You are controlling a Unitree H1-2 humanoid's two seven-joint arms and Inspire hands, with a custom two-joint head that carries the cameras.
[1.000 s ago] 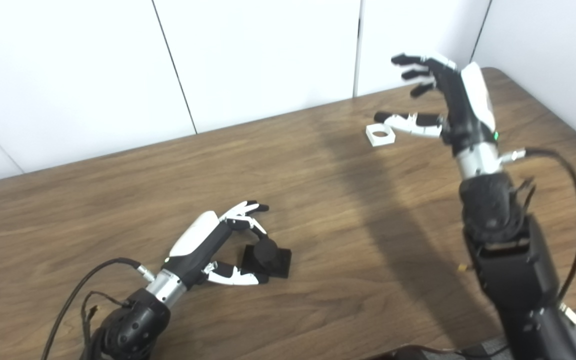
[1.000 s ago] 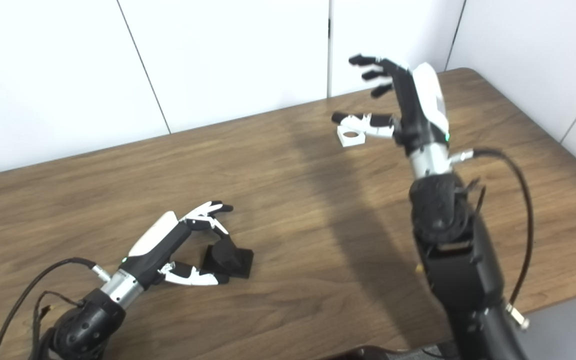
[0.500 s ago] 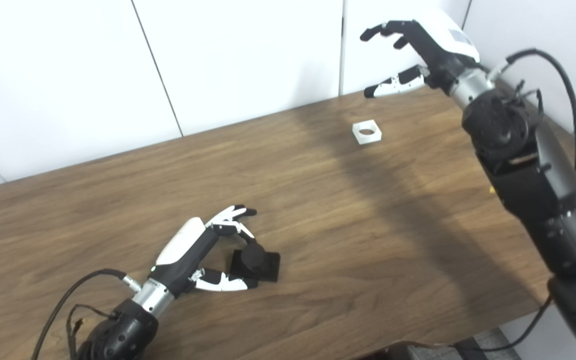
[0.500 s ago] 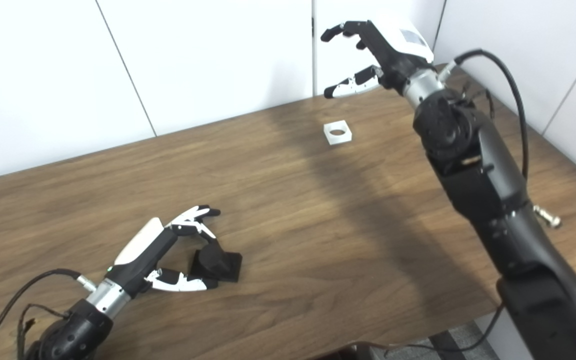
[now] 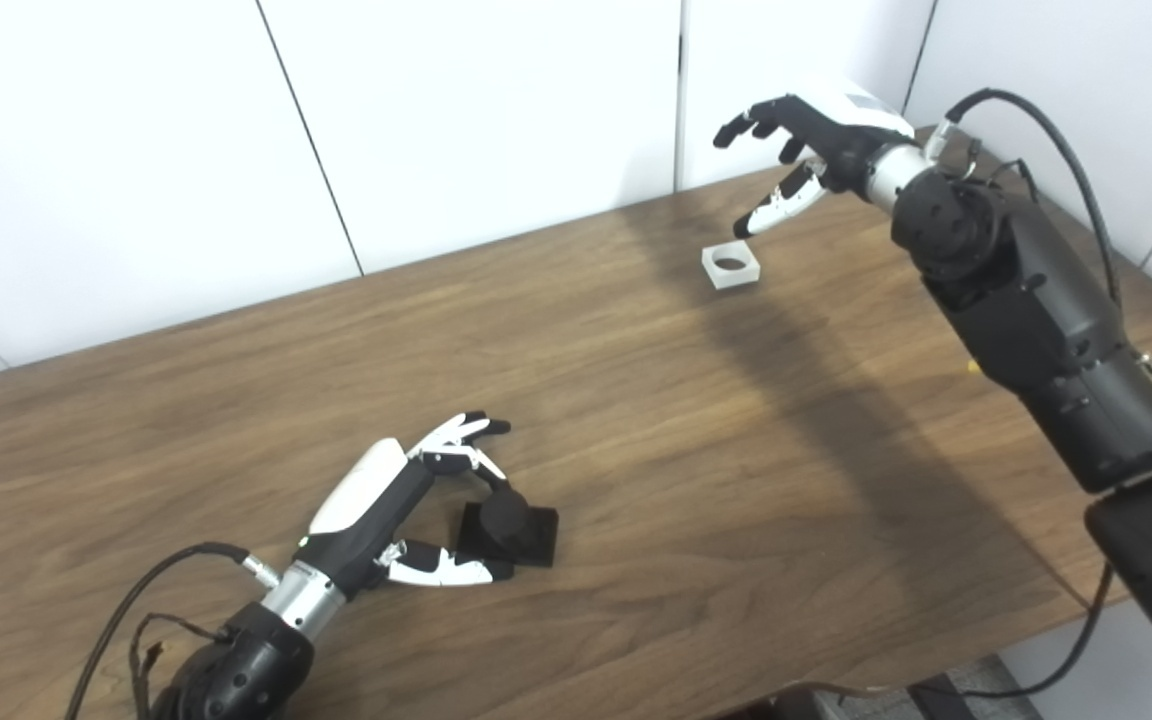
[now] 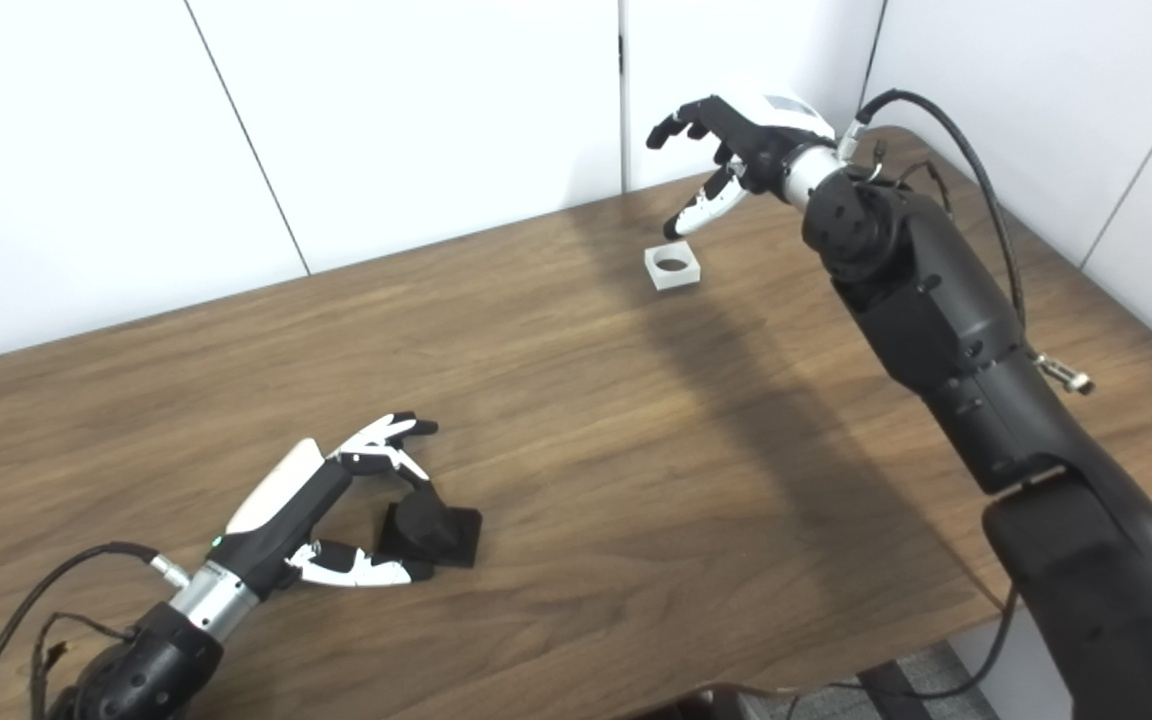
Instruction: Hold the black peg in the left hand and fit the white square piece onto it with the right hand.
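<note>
Since the preceding frames the right hand (image 5: pixel 816 140) has been lowering from a raised pose back toward the white square piece (image 5: pixel 731 266), while that piece and the black peg (image 5: pixel 508 528) are lying where they were. The white square piece is resting flat on the table (image 5: pixel 636 420) near the far edge, its round hole facing upward; being square, it is offering no long axis, and its sides are sitting slightly skewed to the table edge. The right hand is hovering above and just beyond it, toward the wall, fingers apart and curled, thumb tip pointing down at the piece's far right corner without touching it. The piece is thus lying below and nearward of this hand, which is far closer to it than the left. The black peg is standing on its square base near the front of the table, well apart from the white piece, its axis upright or slightly tilted. The left hand (image 5: pixel 386 500) is bracketing the peg, fingers spread, thumb beside the base; a closed grasp is not evident.
</note>
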